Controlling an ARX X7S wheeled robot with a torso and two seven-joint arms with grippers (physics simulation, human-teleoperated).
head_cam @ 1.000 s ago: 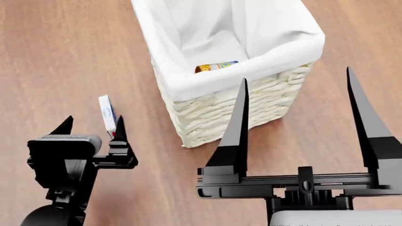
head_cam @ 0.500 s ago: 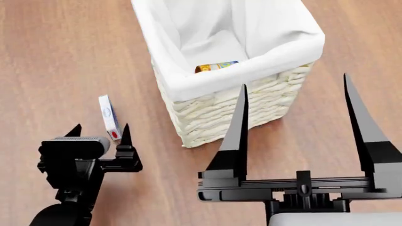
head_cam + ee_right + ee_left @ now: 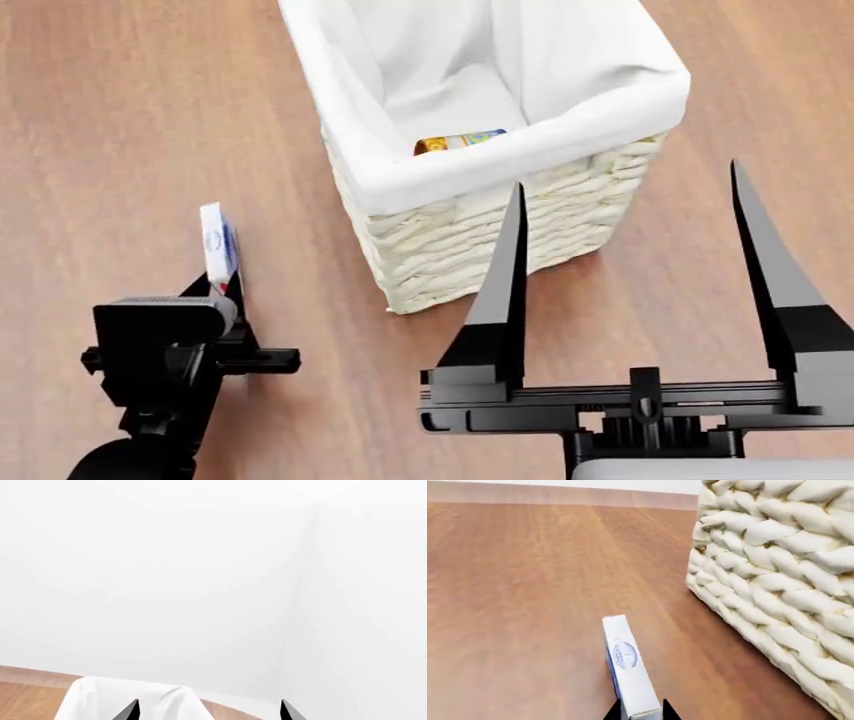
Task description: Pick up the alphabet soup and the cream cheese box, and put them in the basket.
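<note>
Baskets: 1, the basket [image 3: 534, 215], with 1 alphabet soup [image 3: 458, 141] lying inside. My left gripper [image 3: 220, 290] is clamped on the 1 cream cheese box [image 3: 216, 246], beside the basket's wicker wall. My right gripper [image 3: 627, 270] hangs with fingers spread wide apart.

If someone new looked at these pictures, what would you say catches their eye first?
First, the large cream-white woven wicker basket with its white cloth lining, at the top centre of the head view, with a blue and yellow-orange can lying inside. Next, the thin white cream cheese box with blue print, pinched at its near end by the left gripper. The right gripper stands wide open near the basket.
</note>
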